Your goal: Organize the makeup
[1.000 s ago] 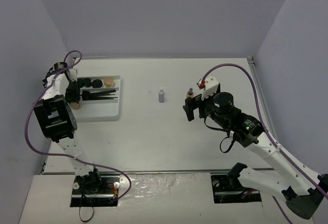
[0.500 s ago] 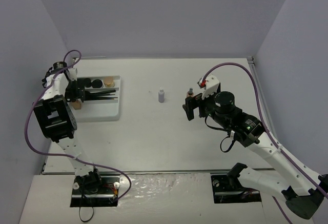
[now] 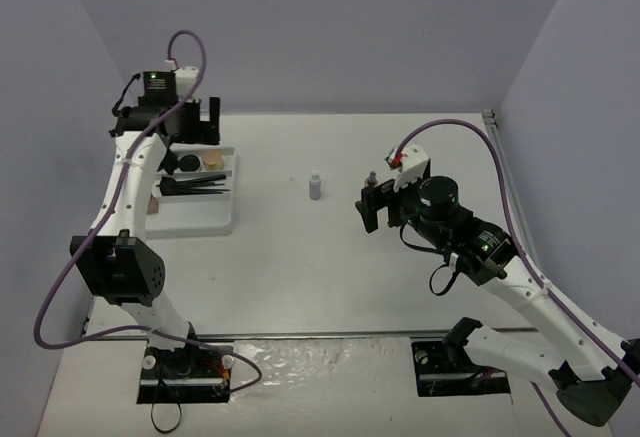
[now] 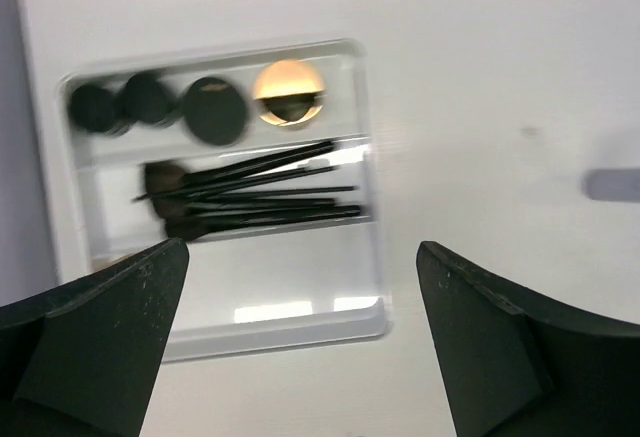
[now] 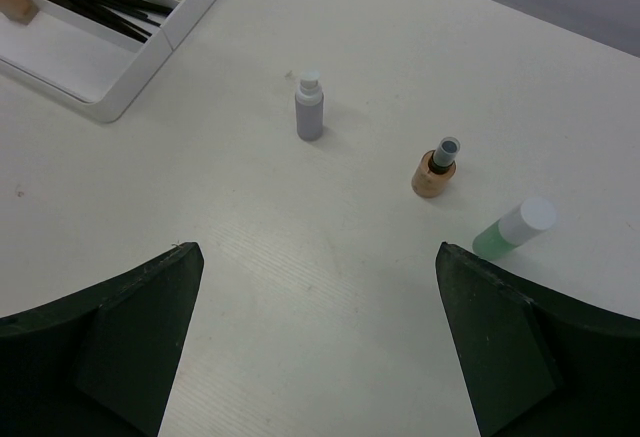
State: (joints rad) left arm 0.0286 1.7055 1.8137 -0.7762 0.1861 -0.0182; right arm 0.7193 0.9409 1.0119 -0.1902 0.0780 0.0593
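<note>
The white tray (image 3: 215, 219) holds black round pots (image 4: 214, 110), a tan compact (image 4: 288, 91), a bunch of black brushes (image 4: 250, 195) and a small beige bottle (image 3: 150, 206) at its left end. My left gripper (image 3: 203, 122) hangs high above the tray's far edge, open and empty (image 4: 300, 357). On the table stand a grey bottle (image 5: 309, 107), a beige bottle (image 5: 435, 169) and a green-white bottle (image 5: 515, 228). My right gripper (image 5: 315, 347) hovers open and empty just short of these three, right of the grey bottle (image 3: 316, 186).
The purple cable (image 3: 190, 52) loops above the left arm. Walls close the table on the left, back and right. The beige bottle (image 3: 372, 178) peeks out right behind my right gripper (image 3: 372, 209).
My left gripper opened, rose from the tray's left end and swung up toward the back. The small beige bottle stays in the tray. The right arm has barely moved.
</note>
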